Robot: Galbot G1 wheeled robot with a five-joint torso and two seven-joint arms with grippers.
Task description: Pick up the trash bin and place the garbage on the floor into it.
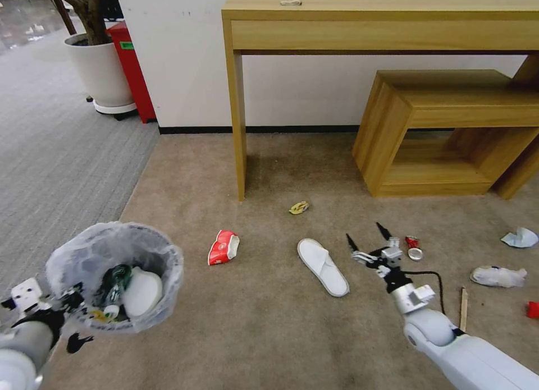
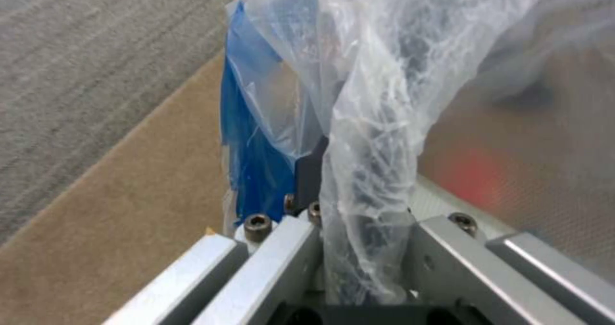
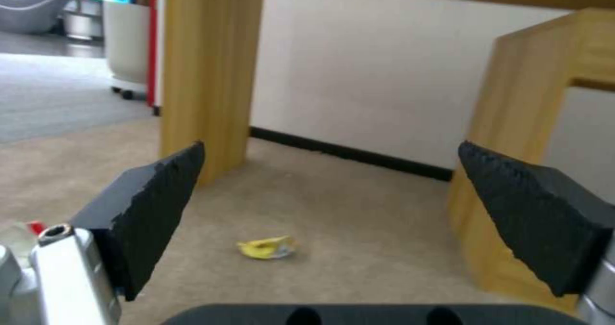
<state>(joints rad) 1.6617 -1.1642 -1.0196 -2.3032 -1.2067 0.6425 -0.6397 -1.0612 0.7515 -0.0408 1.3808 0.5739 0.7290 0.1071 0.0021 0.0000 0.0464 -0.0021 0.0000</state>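
My left gripper [image 1: 72, 304] is shut on the near rim of the trash bin [image 1: 115, 275] and holds it above the floor [image 1: 269, 334] at the lower left. Its bag liner [image 2: 378, 99] drapes over the blue wall [image 2: 253, 171] between the fingers. A white slipper and green litter lie inside. My right gripper [image 1: 366, 235] hangs open and empty just right of a white slipper [image 1: 323, 265]; in the right wrist view the gripper [image 3: 331, 147] faces a yellow wrapper [image 3: 268, 246]. Garbage on the carpet: red-white carton [image 1: 223, 247], yellow wrapper [image 1: 299, 207], red can [image 1: 414, 247], crushed bottle [image 1: 498, 275], tissue [image 1: 520, 237], wooden stick [image 1: 464, 308].
A tall wooden table [image 1: 382, 19] stands against the wall, its leg [image 1: 238, 126] near the wrapper. A low wooden bench [image 1: 449, 132] sits at the right. Grey striped carpet [image 1: 50, 154], a white plant pot [image 1: 101, 70] and a red box [image 1: 133, 64] lie to the left.
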